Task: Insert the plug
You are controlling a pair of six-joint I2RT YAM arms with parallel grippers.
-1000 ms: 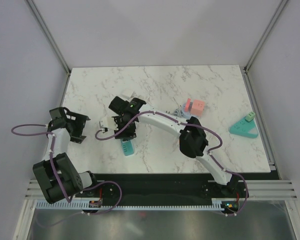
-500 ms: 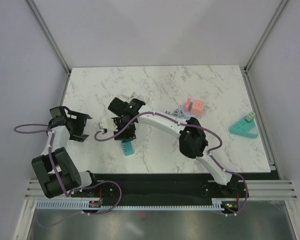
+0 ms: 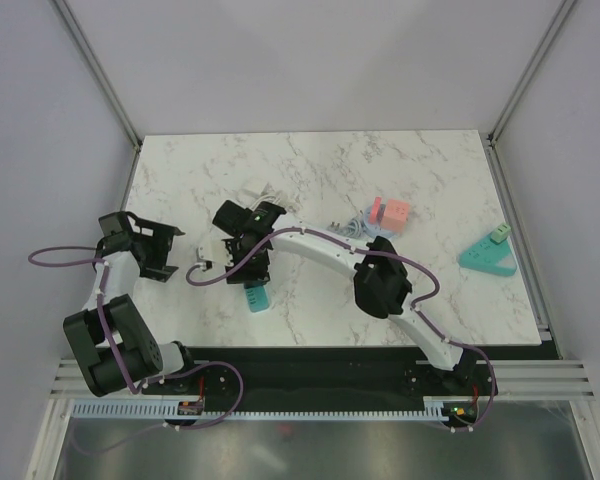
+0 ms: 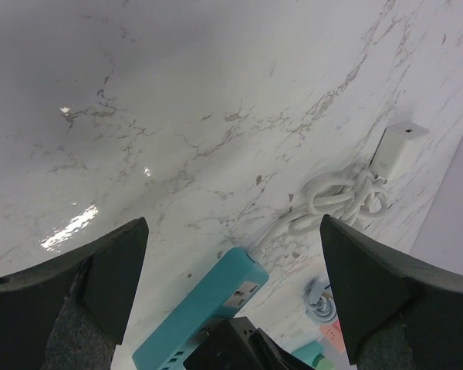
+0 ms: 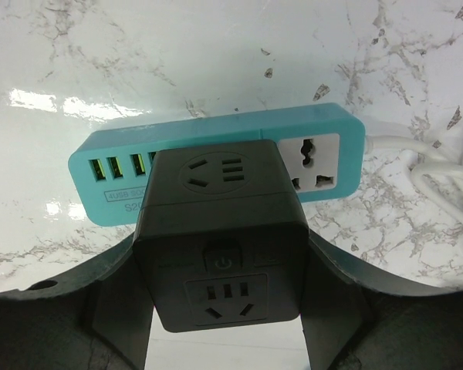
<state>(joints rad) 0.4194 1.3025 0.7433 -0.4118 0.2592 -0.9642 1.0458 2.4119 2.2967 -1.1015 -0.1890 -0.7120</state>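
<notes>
I see right pincer clenched on dark plug, long axis crossing teal strip (lying left-right); left pincer released.

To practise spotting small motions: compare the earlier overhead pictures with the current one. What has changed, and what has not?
The right pincer, shut on the black adapter, has shifted slightly left above the teal power strip, its arm following. The left arm's lower joints shifted a little early on. Nothing was grabbed or released. The strip and the pink block stayed put; the open left pincer shifted slightly right.
</notes>
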